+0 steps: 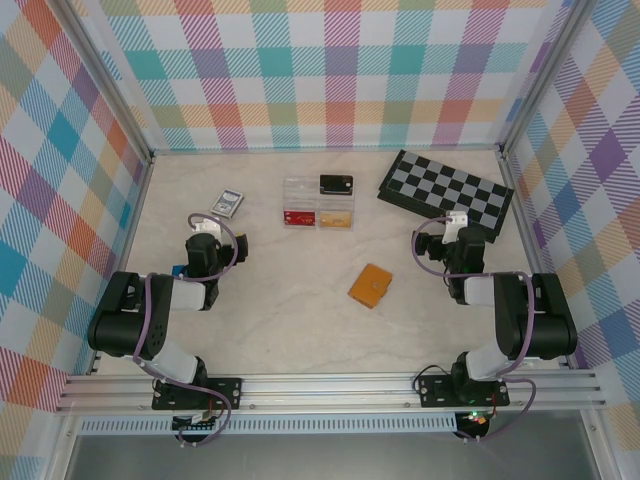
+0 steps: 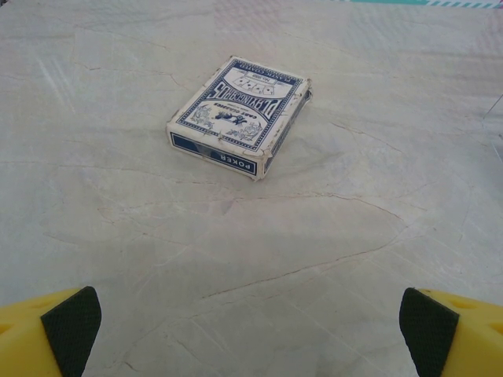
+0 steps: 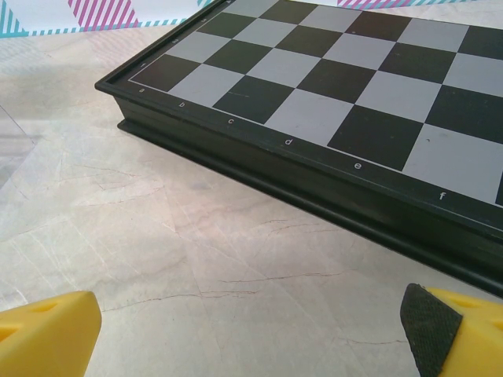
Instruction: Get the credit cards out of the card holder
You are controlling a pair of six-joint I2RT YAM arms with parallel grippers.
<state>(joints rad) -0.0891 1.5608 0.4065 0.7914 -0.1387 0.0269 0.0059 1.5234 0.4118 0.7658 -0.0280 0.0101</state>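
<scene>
Card holder (image 1: pixel 371 286): orange-tan, lying flat on the table (image 1: pixel 290 300), right of centre and near the right arm; nothing touches it.
Left gripper (image 1: pixel 207 226): yellow fingers (image 2: pixel 47 334) spread wide with nothing between them, just near of a deck of cards (image 1: pixel 227 203).
Right gripper (image 1: pixel 457 222): fingers (image 3: pixel 464 334) spread wide and holding nothing, just near of the chessboard (image 1: pixel 446 190).
Overhead view: a clear plastic box (image 1: pixel 319 210) sits at the far middle, between the deck and the board, well apart from the card holder.
Left wrist view: the left gripper (image 2: pixel 251 322) faces the deck (image 2: pixel 240 116), a blue-and-white pack lying flat and turned at an angle, "POKER" on its near side.
Right wrist view: the right gripper (image 3: pixel 251 322) faces the board's (image 3: pixel 354 94) raised black rim, lettered along the near edge.
Open room: bare marbled table lies between both grippers and all around the card holder.
</scene>
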